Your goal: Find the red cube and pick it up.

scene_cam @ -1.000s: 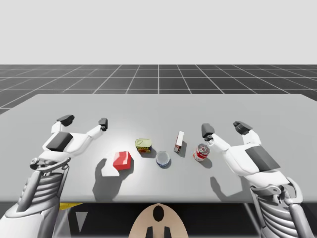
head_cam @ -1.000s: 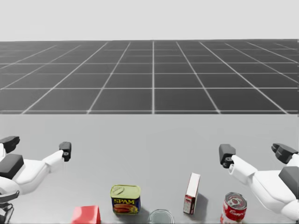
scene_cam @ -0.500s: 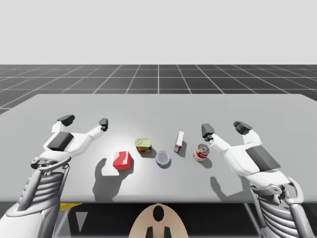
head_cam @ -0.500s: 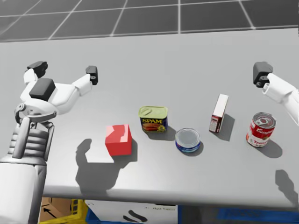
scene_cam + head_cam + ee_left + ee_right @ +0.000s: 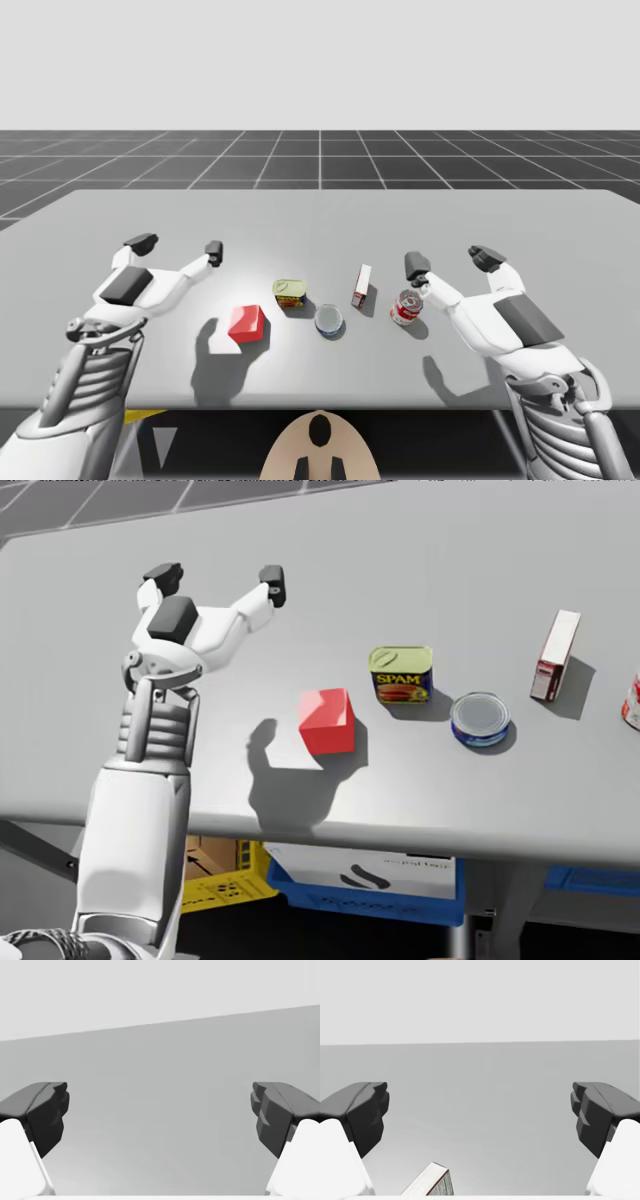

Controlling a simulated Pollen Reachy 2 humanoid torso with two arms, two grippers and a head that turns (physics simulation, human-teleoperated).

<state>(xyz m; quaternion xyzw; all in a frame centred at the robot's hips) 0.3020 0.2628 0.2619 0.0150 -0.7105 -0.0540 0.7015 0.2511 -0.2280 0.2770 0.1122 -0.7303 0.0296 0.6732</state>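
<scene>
my head has turned left and down, so the head view has shifted; the things themselves have not moved. the cube (image 5: 327, 720) now sits near the middle of that view rather than toward its edge. i take that to mean the finding part is done: the target is plainly located and centred for a reach.

the cube rests on the bench (image 5: 320, 215) near the tin (image 5: 289, 291), on the tin's side toward my left arm and a little closer to my torso, apart from it. nothing leans on it or covers it.

in the high view my left hand (image 5: 177, 246) has crept slightly toward the tin. it hovers above the bench farther out on that same side, past the cube and not over it yet. its fingers are spread wide with only bare bench between them in the left wrist view. my right hand (image 5: 451, 260) has barely stirred; it hangs on the tin's far side, equally wide open and holding nothing.

the small drift suggests the left arm is the one starting the approach. the pick is not yet begun: the hand must come over the cube, drop, and close.
</scene>
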